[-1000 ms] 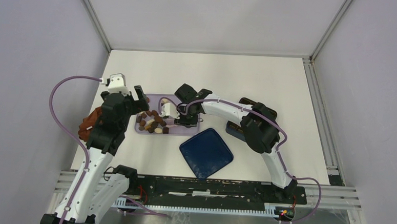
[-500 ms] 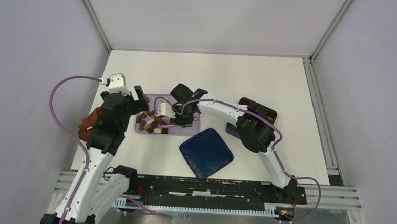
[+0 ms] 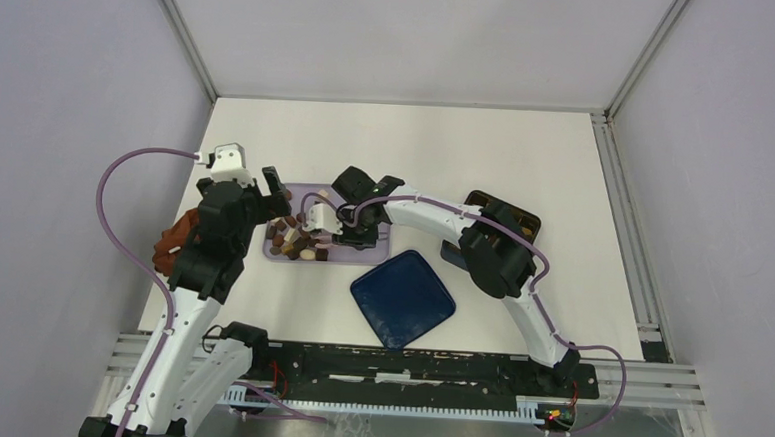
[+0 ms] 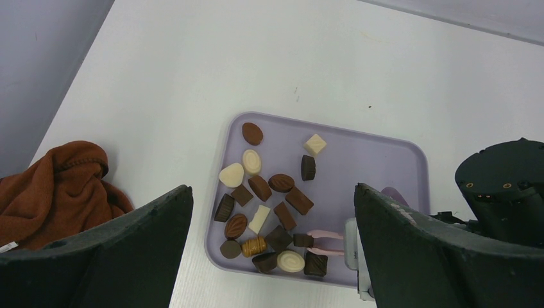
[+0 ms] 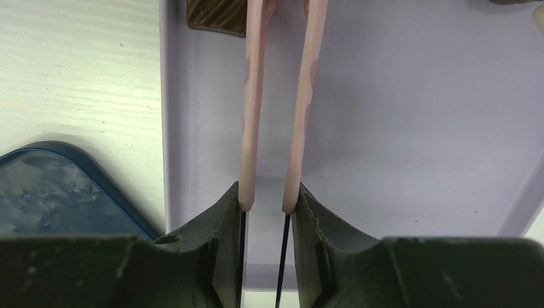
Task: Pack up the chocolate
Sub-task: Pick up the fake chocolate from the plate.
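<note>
— Where is the chocolate (image 4: 263, 212)?
— Loose in the left half of the lilac tray (image 4: 378, 167), with dark, mid-brown and cream pieces mixed together.
— And the pink tongs (image 5: 303, 115)?
— The right gripper (image 5: 264, 204) pinches them by their two arms, and their tips reach a dark piece at the heap's edge.
— The left gripper (image 4: 272, 256)?
— Spread wide above the tray, holding nothing. A reddish-brown cloth (image 4: 58, 186) lies on the worktop (image 4: 192, 64) left of the tray.
</note>
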`<state>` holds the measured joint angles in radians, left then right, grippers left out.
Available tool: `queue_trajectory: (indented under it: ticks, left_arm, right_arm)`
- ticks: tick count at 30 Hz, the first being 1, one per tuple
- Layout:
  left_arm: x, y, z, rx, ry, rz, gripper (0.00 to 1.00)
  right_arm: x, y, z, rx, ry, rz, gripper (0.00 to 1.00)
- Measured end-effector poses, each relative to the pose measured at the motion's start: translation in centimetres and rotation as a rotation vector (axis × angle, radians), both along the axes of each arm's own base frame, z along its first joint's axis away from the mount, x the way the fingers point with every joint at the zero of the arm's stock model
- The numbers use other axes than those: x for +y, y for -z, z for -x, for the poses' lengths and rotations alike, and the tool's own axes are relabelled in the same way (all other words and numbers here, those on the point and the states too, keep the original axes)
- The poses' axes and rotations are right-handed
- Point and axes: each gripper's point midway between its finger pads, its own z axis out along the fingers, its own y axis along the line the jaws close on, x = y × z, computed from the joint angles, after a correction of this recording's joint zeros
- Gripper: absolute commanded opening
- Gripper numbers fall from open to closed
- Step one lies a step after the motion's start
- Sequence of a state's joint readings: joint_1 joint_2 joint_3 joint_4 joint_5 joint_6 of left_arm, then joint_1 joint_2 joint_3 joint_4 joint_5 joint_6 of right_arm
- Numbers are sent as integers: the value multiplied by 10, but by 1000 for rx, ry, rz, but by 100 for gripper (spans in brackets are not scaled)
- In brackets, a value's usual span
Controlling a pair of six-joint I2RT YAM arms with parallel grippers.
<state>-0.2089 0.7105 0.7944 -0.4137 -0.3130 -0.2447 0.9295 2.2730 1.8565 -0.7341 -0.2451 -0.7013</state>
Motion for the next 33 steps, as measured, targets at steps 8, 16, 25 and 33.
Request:
queue_trajectory:
  ticks: [8, 16, 25, 33]
  left_arm:
    - [0, 0, 0, 1, 0, -1, 100]
    - [0, 1, 0, 2, 0, -1, 100]
    - [0, 1, 0, 3, 0, -1, 100]
    - [-1, 3, -2, 11, 3, -1, 100]
  right_arm:
    - [-7, -1, 4, -2, 3, 3, 21]
    - [-17, -10, 4, -2, 19, -8, 18]
    - [-34, -36, 0, 17, 63, -69, 14]
    - [-73, -80, 11, 11, 110, -147, 14]
